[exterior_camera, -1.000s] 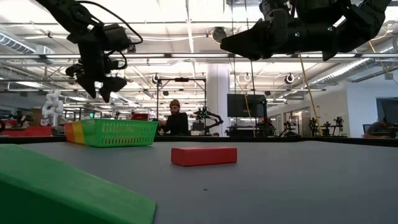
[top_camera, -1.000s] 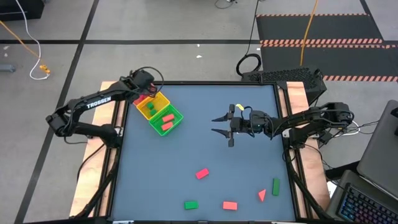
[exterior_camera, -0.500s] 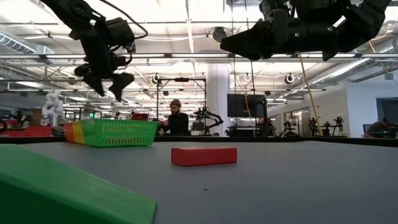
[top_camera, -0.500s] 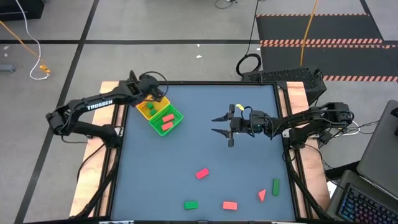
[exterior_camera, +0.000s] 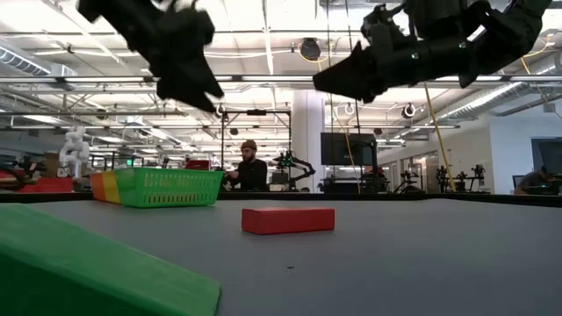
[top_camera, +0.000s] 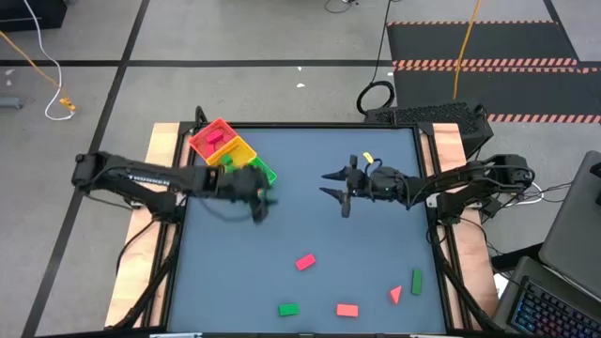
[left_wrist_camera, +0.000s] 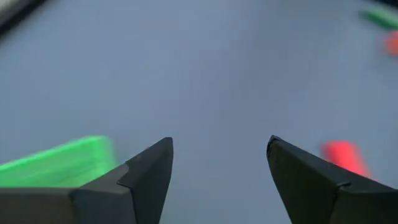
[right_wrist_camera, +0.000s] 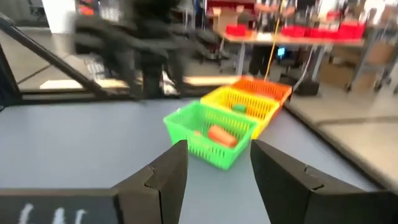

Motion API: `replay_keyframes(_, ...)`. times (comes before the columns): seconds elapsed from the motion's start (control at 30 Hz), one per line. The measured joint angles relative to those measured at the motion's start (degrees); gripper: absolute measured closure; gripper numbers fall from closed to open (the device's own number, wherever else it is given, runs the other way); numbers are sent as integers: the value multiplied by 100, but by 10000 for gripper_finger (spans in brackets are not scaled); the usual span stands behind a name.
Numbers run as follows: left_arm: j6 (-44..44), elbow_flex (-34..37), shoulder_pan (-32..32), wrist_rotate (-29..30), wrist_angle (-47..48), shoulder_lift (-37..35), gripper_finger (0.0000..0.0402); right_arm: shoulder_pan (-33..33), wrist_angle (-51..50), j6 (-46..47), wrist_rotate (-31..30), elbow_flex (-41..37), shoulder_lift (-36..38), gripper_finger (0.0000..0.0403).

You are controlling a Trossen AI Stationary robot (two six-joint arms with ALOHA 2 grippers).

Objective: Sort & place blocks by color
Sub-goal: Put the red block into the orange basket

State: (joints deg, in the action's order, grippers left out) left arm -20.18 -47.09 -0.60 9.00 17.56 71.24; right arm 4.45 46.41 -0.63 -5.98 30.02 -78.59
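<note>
Above the table (top_camera: 310,216), left pincer (left_wrist_camera: 217,163) gapes, holding nothing.

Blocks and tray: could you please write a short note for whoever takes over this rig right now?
Left gripper: open, empty, just off the tray, above the table.
Right gripper: open, empty, hovering mid-table.
Done: some blocks lie in the tray, pink-red ones in its red compartment; a green piece sits in yellow and a red one in green.
Left: five loose blocks at the near edge: red brick, green brick, red brick, red wedge, green brick.
</note>
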Motion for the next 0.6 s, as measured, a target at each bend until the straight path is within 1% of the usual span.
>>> replay_keyframes(0.17,-113,0,-1342,438,-884,0,162,-69,-694,301,6,-2,0,232)
replay_keyframes(0.3,-114,-2,-2059,1016,-1750,86,167,-187,-856,429,13,-2,0,232)
replay_keyframes(0.4,-49,0,-2361,1302,-2256,374,167,-310,-836,568,14,-2,1,232)
replay_keyframes(0.47,-47,-7,-2439,1317,-2764,702,167,-435,-830,686,52,-2,0,232)
replay_keyframes(0.53,-54,-6,-2471,1313,-3054,1043,167,-578,-836,776,294,-2,1,232)
replay_keyframes(0.6,-112,-6,-2480,1312,-3494,1421,167,-743,-863,882,387,-2,1,232)
